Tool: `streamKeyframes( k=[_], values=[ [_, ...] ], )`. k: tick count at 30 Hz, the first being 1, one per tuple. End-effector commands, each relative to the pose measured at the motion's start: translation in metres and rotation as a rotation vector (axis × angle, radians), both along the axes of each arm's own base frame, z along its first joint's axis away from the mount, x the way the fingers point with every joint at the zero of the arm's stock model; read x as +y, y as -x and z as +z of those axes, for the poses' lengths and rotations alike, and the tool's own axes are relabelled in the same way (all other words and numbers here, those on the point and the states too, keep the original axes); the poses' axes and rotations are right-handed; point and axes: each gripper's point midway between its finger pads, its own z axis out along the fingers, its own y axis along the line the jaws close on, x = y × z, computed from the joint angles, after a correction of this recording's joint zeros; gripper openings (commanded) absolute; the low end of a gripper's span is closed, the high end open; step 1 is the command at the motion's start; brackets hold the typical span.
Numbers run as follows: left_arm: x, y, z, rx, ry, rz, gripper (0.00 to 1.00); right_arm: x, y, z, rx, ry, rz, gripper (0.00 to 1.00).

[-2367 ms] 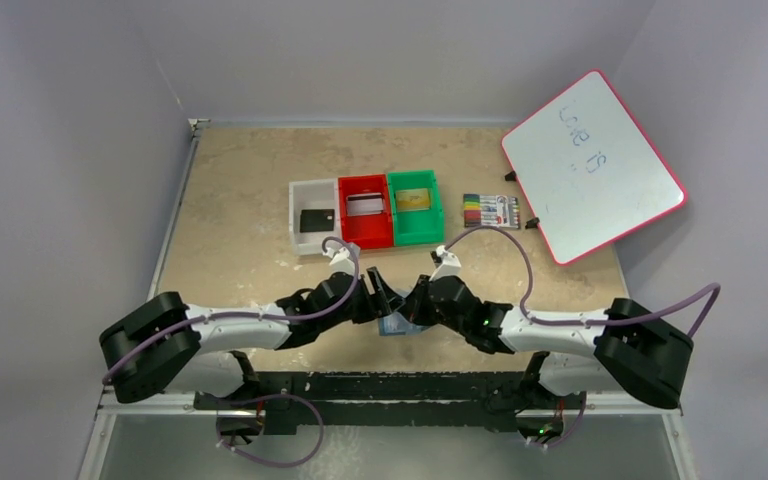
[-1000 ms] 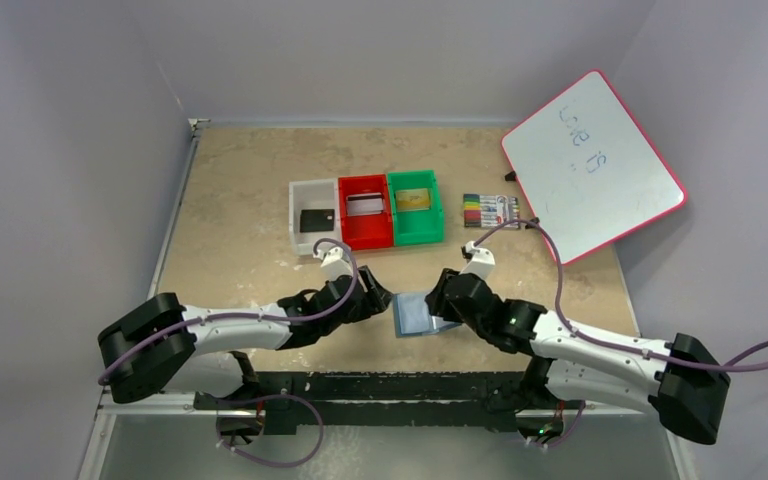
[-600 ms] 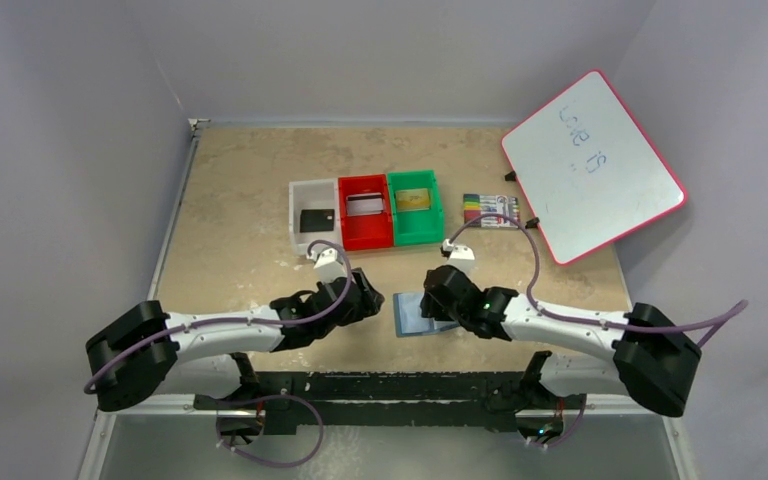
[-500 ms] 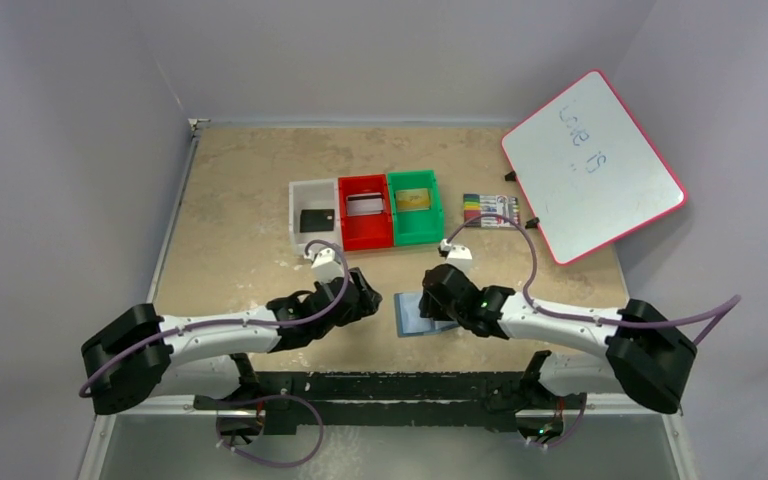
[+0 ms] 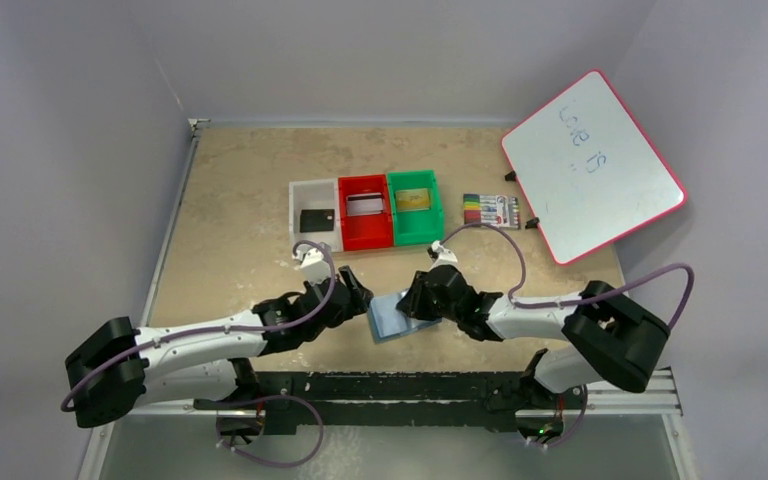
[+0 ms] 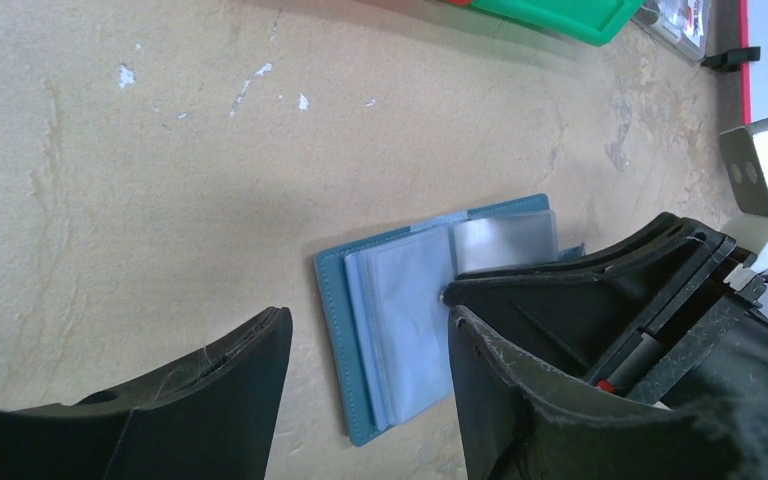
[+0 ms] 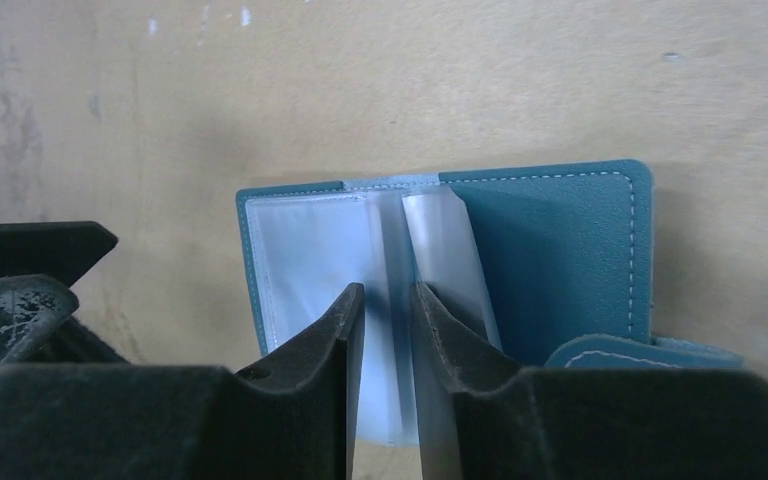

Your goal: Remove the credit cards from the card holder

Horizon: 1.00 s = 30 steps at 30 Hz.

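Card holder [image 5: 392,318]: one, teal, lying open on your bench [image 5: 240,200] between both hands. Credit cards [image 5: 315,219]: three (black, silver, gold), one per bin: white bin [image 5: 294,215], red bin [image 5: 365,236], green bin [image 5: 416,231]. Whiteboard [image 5: 592,165]: one, scrawl unreadable. Left hand [image 5: 353,289]: about half open, empty. Right hand [image 7: 387,290]: fingers narrowed astride a clear pocket; you cannot tell if they pinch.

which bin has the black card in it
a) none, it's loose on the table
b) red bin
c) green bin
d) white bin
d: the black card lies flat inside the walls of the white bin.
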Motion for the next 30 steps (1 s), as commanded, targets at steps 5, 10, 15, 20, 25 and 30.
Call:
streamKeyframes(
  k=[5, 10, 15, 20, 25, 30],
  values=[
    [0.018, 0.002, 0.003, -0.016, -0.013, 0.046, 0.58, 0.02, 0.026, -0.021, 0.119, -0.126, 0.08, 0.27],
    [-0.002, 0.007, 0.016, -0.023, 0.149, -0.001, 0.59, 0.021, 0.027, -0.024, 0.125, -0.129, 0.081, 0.28],
    [-0.026, 0.008, 0.022, -0.021, 0.285, -0.043, 0.59, 0.019, 0.028, -0.024, 0.131, -0.143, 0.065, 0.28],
    [-0.038, 0.004, 0.013, 0.001, 0.292, -0.044, 0.59, 0.019, 0.03, -0.027, 0.138, -0.146, 0.072, 0.28],
    [-0.034, 0.001, -0.003, 0.026, 0.248, -0.001, 0.58, 0.018, 0.031, -0.027, 0.136, -0.152, 0.07, 0.3],
    [-0.026, 0.001, -0.01, 0.038, 0.211, 0.021, 0.58, 0.018, 0.031, -0.027, 0.136, -0.153, 0.07, 0.31]
  ],
)
